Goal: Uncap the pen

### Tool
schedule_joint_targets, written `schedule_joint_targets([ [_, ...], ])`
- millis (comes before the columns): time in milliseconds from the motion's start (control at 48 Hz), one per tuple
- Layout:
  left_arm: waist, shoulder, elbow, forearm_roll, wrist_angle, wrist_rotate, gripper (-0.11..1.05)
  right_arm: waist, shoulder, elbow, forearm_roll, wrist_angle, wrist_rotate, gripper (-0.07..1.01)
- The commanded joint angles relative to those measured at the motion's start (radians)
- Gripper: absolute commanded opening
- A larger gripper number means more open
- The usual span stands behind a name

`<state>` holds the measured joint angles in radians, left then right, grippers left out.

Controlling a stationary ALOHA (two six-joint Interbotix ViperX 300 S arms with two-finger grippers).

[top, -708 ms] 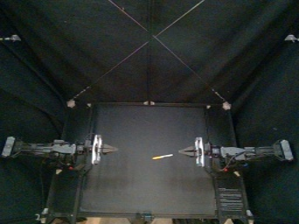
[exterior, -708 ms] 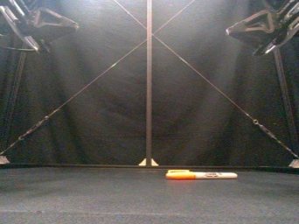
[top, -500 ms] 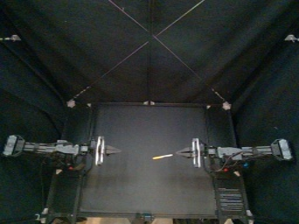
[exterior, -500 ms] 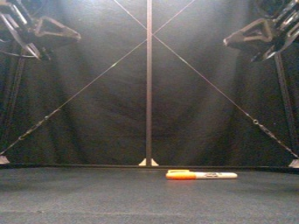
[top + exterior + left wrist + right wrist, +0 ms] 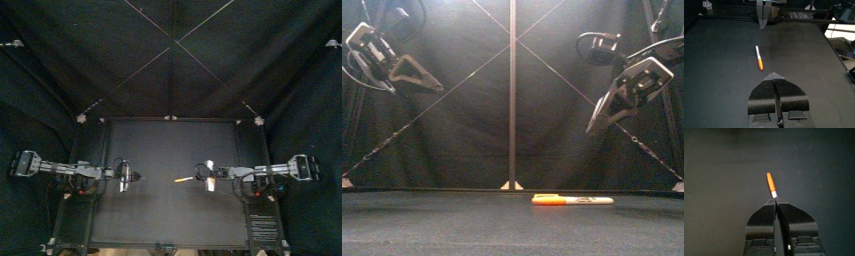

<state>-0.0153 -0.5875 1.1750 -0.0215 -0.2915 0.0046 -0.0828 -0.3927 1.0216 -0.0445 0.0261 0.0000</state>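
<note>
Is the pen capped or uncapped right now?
Capped. The pen lies flat on the table, its orange cap seated on the white barrel in one unbroken line.

A small black table (image 5: pixel 144 215) fills the lower half of the top view. Black curtains (image 5: pixel 80 60) hang behind it and at both sides.
</note>
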Motion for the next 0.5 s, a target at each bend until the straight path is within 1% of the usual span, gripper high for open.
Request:
schedule_joint_targets([
  [21, -0.002, 0.031, -0.034, 0.015, -0.006, 0.0015, 0.23, -0.002, 0.058, -0.048, -0.002, -0.002, -0.003, 0.38],
  [229, -0.002, 0.077, -0.049, 0.032, -0.005, 0.0015, 0.39, -0.003, 0.169, -0.081, -0.011, 0.000, -0.003, 0.64],
  [271, -0.002, 0.084, -0.052, 0.035, -0.005, 0.0015, 0.43, -0.006, 0.184, -0.084, -0.011, 0.000, -0.003, 0.68],
  [375, -0.002, 0.098, -0.060, 0.044, -0.005, 0.0015, 0.52, -0.018, 0.221, -0.092, -0.008, 0.003, -0.002, 0.75],
  [500, -0.002, 0.114, -0.066, 0.055, -0.005, 0.0015, 0.63, -0.037, 0.255, -0.097, -0.006, 0.003, 0.000, 0.76],
])
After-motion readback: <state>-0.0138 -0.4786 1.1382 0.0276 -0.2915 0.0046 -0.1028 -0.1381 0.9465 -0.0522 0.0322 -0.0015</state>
